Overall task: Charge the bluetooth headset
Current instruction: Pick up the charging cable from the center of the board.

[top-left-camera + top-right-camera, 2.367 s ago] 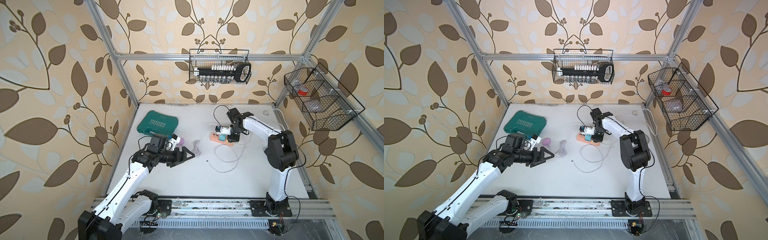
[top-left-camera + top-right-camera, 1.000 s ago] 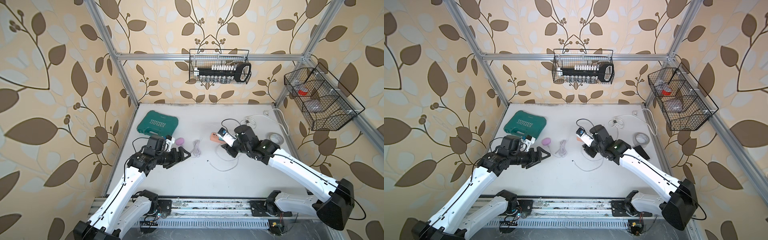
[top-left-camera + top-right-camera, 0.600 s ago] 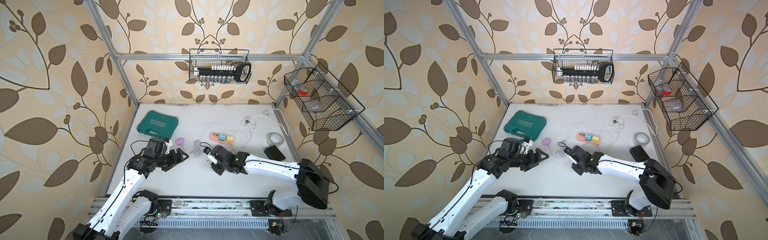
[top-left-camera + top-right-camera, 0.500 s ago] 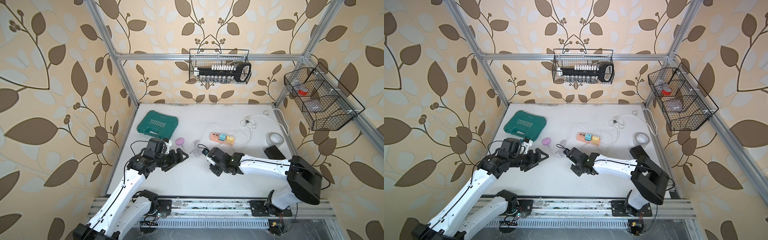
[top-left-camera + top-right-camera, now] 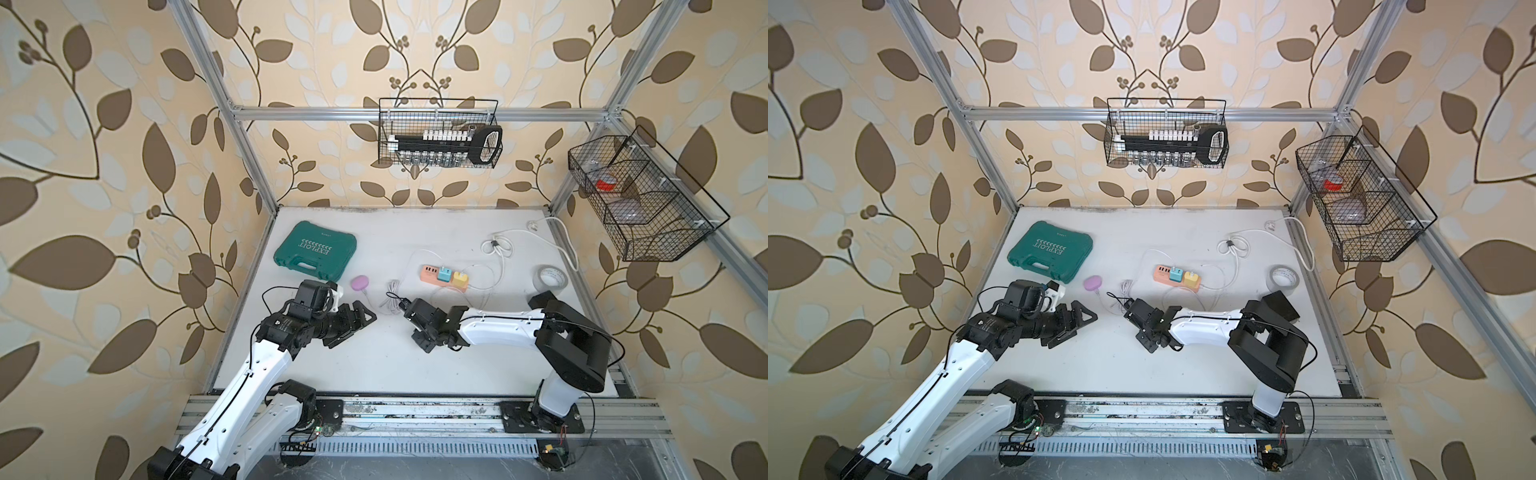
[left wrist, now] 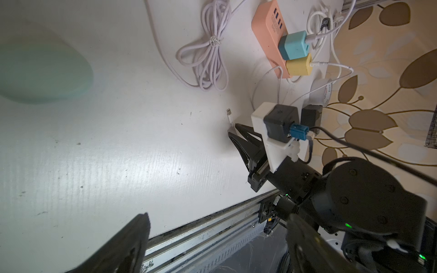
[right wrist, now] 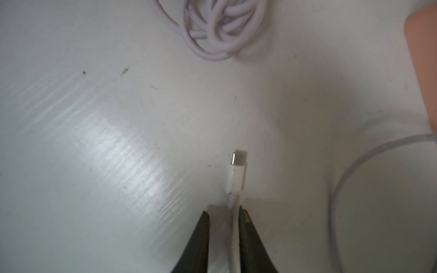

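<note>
1. Toward the back left corner of the white worktop (image 5: 374,370) lies a green tool case (image 5: 316,252), closed and flat.
2. In front of it, near the left edge, the left gripper (image 5: 353,328) hangs over the worktop with its jaws spread wide and nothing between them. It points toward the middle.
3. The lilac headset case (image 5: 359,283) sits on the worktop just off the front right corner of the tool case. It is beside the left gripper's tips but apart from them, and a thin lilac cord runs from it.
4. Just right of the headset case lies a tied-up lilac cable bundle (image 5: 390,291).
5. Near the middle of the worktop, the right gripper (image 7: 223,210) is down at the surface. Its jaws are drawn in narrow on either side of a white charging cable (image 7: 233,227). One finger looks to touch the cord and a sliver of gap shows at the other, so I cannot tell whether the cord is actually pinched.
6. The cable's metal plug (image 7: 238,160) sticks out just past the fingertips, lying on the worktop and pointing toward the lilac bundle.
7. Behind the right gripper is a peach power strip (image 5: 430,272) carrying a blue charger (image 5: 445,275) and a yellow charger (image 5: 460,280), with white leads looping away from them.
8. Close to the right edge rests a roll of tape (image 5: 550,277).
</note>
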`<control>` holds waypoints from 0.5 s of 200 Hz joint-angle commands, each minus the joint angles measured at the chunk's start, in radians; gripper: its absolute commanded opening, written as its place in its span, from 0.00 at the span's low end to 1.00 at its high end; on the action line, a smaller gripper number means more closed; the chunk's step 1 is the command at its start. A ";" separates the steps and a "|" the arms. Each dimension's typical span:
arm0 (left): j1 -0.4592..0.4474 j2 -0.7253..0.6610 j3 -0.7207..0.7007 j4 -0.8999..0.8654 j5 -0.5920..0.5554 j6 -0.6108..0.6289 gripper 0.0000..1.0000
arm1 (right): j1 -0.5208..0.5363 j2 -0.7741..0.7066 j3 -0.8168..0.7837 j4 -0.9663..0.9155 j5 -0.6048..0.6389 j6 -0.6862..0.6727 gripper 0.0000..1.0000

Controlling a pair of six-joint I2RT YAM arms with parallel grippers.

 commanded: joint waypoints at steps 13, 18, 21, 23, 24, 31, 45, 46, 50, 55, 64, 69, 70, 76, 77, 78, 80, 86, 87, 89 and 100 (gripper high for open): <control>0.002 -0.013 0.000 0.024 -0.012 -0.005 0.92 | -0.014 0.049 0.023 -0.016 -0.067 0.027 0.12; 0.002 -0.014 0.000 0.023 -0.012 -0.006 0.92 | -0.021 0.051 0.020 -0.013 -0.082 0.031 0.11; 0.002 -0.015 -0.001 0.024 -0.011 -0.005 0.92 | -0.024 0.053 0.019 -0.011 -0.092 0.033 0.10; 0.002 -0.015 0.000 0.024 -0.011 -0.005 0.92 | -0.026 0.053 0.019 -0.011 -0.098 0.035 0.10; 0.002 -0.015 0.000 0.024 -0.011 -0.006 0.92 | -0.029 0.052 0.019 -0.011 -0.100 0.036 0.10; 0.002 -0.015 0.000 0.024 -0.010 -0.006 0.92 | -0.036 0.053 0.019 -0.012 -0.115 0.042 0.10; 0.002 -0.015 0.003 0.024 -0.009 -0.006 0.92 | -0.051 0.048 0.010 -0.003 -0.155 0.047 0.07; 0.002 -0.015 0.003 0.024 -0.009 -0.006 0.92 | -0.053 0.049 0.009 -0.003 -0.158 0.048 0.07; 0.002 -0.014 0.004 0.025 -0.011 -0.005 0.93 | -0.056 0.048 0.006 -0.001 -0.169 0.049 0.05; 0.002 -0.012 0.004 0.025 -0.009 -0.005 0.92 | -0.061 0.048 0.005 -0.001 -0.173 0.049 0.04; 0.002 -0.010 0.004 0.028 -0.009 -0.008 0.92 | -0.061 0.052 0.005 -0.004 -0.174 0.045 0.00; 0.002 -0.007 0.004 0.030 -0.008 -0.008 0.92 | -0.060 0.055 0.006 -0.007 -0.175 0.042 0.00; 0.002 -0.007 0.004 0.031 -0.008 -0.007 0.92 | -0.061 0.054 0.006 -0.007 -0.175 0.041 0.00; 0.002 -0.003 0.004 0.032 -0.006 -0.009 0.92 | -0.061 0.053 0.007 -0.010 -0.179 0.038 0.00; 0.002 -0.003 0.004 0.033 -0.006 -0.009 0.92 | -0.061 0.052 0.007 -0.009 -0.180 0.038 0.00; 0.002 -0.003 0.004 0.033 -0.006 -0.010 0.92 | -0.060 0.051 0.006 -0.009 -0.182 0.036 0.00; 0.002 -0.001 0.004 0.034 -0.006 -0.009 0.93 | -0.060 0.048 0.005 -0.009 -0.183 0.035 0.00; 0.002 0.002 0.004 0.036 -0.006 -0.010 0.92 | -0.061 0.040 0.005 -0.008 -0.186 0.034 0.00; 0.002 0.002 0.004 0.036 -0.006 -0.010 0.92 | -0.061 0.039 0.005 -0.007 -0.186 0.034 0.00; 0.002 0.002 0.003 0.037 -0.006 -0.011 0.92 | -0.061 0.035 0.004 -0.007 -0.186 0.034 0.00; 0.002 0.009 0.002 0.044 -0.001 -0.014 0.92 | -0.061 0.008 -0.001 -0.001 -0.186 0.028 0.00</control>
